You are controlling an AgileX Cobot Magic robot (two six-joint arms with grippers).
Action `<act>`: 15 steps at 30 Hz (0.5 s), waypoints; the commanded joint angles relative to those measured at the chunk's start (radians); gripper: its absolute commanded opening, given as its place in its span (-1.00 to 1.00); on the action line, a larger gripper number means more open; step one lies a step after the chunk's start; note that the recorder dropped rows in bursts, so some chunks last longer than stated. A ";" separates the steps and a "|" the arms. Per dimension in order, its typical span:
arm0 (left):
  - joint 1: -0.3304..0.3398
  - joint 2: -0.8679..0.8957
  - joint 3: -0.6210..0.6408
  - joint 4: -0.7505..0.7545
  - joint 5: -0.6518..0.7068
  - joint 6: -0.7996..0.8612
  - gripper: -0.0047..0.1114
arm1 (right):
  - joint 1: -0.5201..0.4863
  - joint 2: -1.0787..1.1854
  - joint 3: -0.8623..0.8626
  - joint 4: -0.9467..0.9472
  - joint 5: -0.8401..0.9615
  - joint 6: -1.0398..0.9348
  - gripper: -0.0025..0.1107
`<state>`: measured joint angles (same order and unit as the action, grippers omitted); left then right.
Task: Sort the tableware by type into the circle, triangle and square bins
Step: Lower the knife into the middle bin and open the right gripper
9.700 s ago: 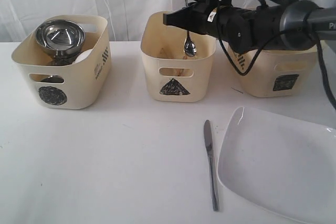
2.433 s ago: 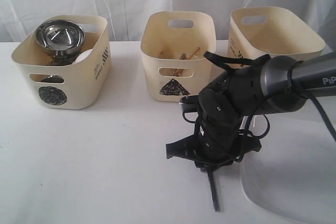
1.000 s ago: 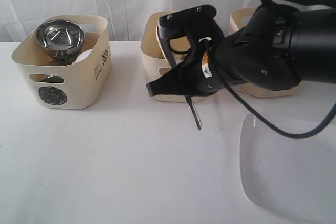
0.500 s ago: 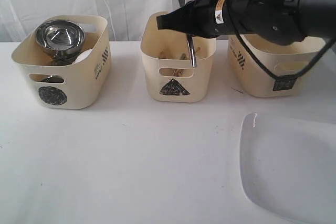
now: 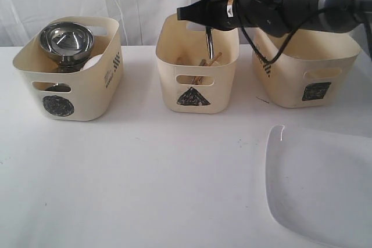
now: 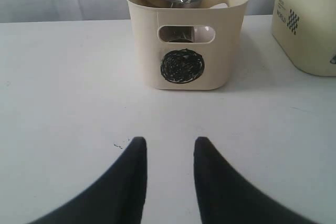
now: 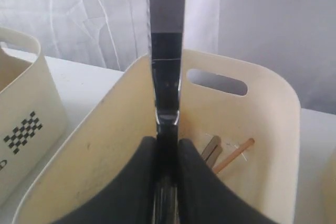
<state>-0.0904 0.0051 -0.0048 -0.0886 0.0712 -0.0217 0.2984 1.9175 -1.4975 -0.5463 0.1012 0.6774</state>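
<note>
In the exterior view my right gripper (image 5: 207, 22) reaches from the right over the middle triangle bin (image 5: 196, 88). It is shut on the steel knife (image 5: 209, 43), which hangs down into the bin's mouth. In the right wrist view the knife (image 7: 166, 72) is pinched between the fingers of the gripper (image 7: 167, 144), above wooden chopsticks (image 7: 234, 155) on the bin floor. The circle bin (image 5: 87, 94) holds a steel bowl (image 5: 65, 39) on top of other pieces. The white square plate (image 5: 322, 184) lies at the front right. My left gripper (image 6: 169, 142) is open over bare table, facing the circle bin (image 6: 184, 69).
The square bin (image 5: 305, 71) stands at the back right, partly behind my right arm. A white curtain closes off the back. Another bin's wall with a checker print (image 7: 23, 124) shows beside the triangle bin in the right wrist view.
The right gripper took the knife from the table, lifted it past the triangle bin's front and now holds it above that bin. In the last half second it shifted slightly back.
</note>
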 commanded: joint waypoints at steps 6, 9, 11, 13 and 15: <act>-0.003 -0.005 0.005 -0.007 0.004 -0.001 -0.30 | -0.021 0.151 -0.160 -0.010 -0.030 0.004 -0.96; -0.003 -0.005 0.005 -0.007 0.004 -0.001 -0.30 | -0.021 0.185 -0.190 -0.010 -0.014 0.004 -0.91; -0.003 -0.005 0.005 -0.007 0.004 -0.001 -0.30 | -0.021 0.195 -0.193 -0.010 -0.014 0.004 -0.80; -0.003 -0.005 0.005 -0.007 0.004 -0.001 -0.30 | -0.021 0.201 -0.196 -0.010 -0.023 0.004 -0.61; -0.003 -0.005 0.005 -0.007 0.004 -0.001 -0.30 | -0.021 0.201 -0.201 -0.010 -0.028 0.004 -0.43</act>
<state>-0.0904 0.0051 -0.0048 -0.0886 0.0712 -0.0217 0.2848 2.1220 -1.6849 -0.5479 0.0947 0.6774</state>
